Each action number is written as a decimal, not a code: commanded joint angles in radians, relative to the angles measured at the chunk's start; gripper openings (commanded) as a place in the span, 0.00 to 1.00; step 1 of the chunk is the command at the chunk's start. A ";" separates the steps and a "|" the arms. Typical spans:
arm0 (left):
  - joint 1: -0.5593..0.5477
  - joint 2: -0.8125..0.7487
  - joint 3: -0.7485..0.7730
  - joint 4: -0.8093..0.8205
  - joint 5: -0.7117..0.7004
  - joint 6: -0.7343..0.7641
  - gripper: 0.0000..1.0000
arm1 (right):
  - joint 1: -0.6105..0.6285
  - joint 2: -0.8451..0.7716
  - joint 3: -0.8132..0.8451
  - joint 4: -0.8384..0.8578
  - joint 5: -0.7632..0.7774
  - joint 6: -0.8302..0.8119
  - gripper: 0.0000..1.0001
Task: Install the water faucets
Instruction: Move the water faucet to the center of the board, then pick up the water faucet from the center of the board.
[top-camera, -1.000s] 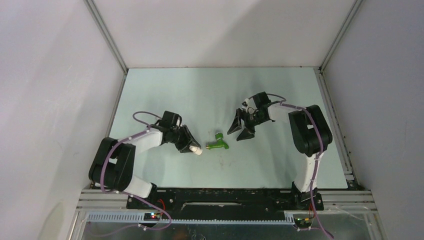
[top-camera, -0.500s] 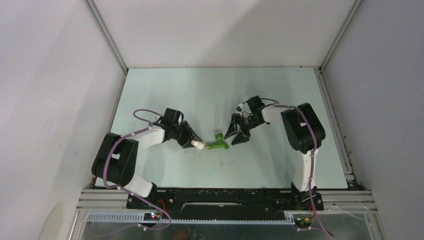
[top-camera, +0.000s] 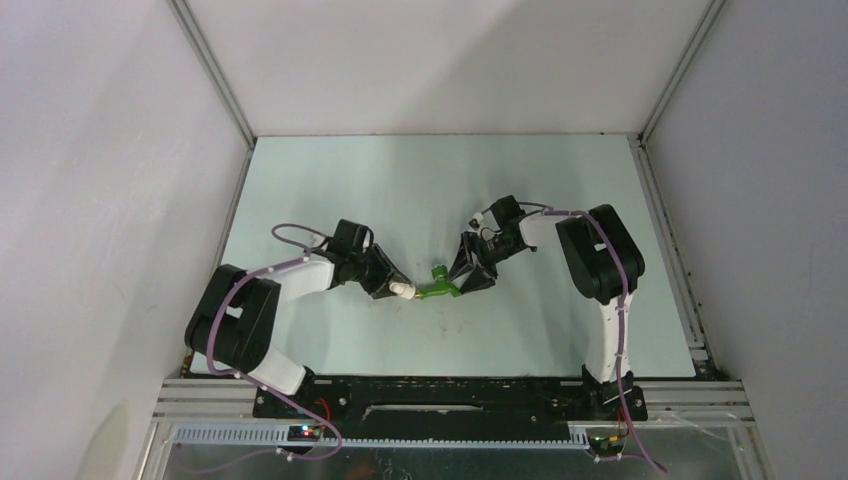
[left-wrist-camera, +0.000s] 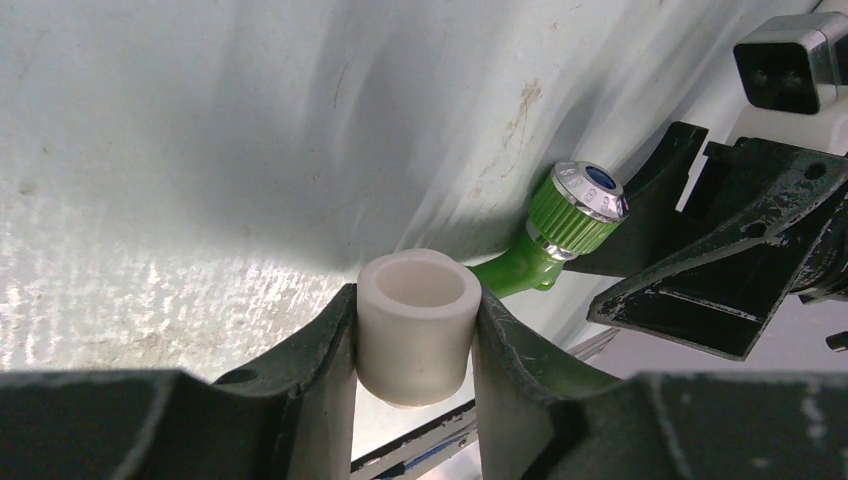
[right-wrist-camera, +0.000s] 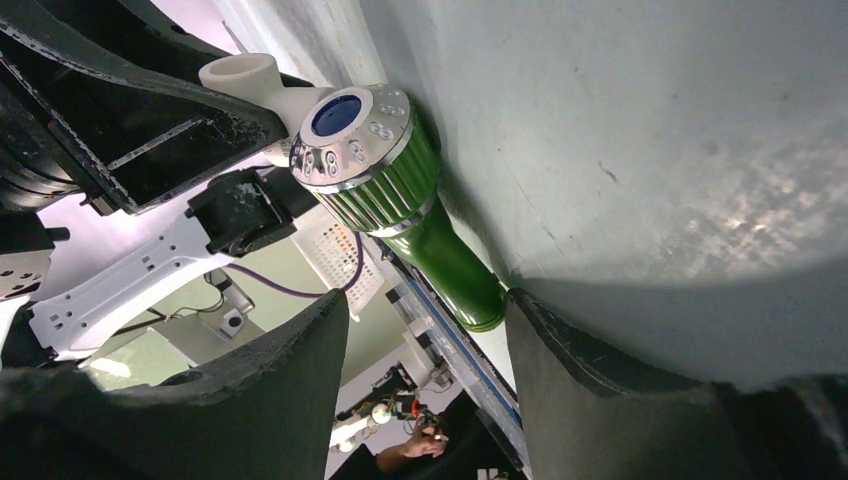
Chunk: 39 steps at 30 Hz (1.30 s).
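faucet: green faucet lies on its side on the counter, between the two arms.
second faucet: not visible in any view.
left pincer: left pincer is pinching a short white fitting by its round wall, open mouth clear, just beside the faucet. Can't tell if they touch.
right pincer: right pincer is spread, one finger either side of the faucet's green stem and low to the counter. Gap still shows, no pinch yet.
handling: looks like light, rigid moulded plastic. It won't crush, but the glossy round stem will likely roll or squirt out under an off-centre squeeze.
grip point: take the stem square across, below the ribbed knob. Avoid the knob, which probably turns, and leave the mating end bare.
risk: it's light enough that a nudge from the fitting could slide it on the counter.
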 joint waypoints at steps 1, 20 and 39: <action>-0.011 -0.035 -0.006 -0.012 -0.034 -0.016 0.00 | 0.012 0.021 0.029 0.043 -0.016 0.008 0.61; -0.021 -0.120 -0.034 -0.020 -0.044 -0.028 0.00 | 0.015 -0.059 0.029 -0.009 0.173 -0.090 0.72; -0.057 0.005 -0.083 0.117 -0.008 -0.080 0.00 | 0.039 0.011 0.022 0.167 -0.056 0.090 0.48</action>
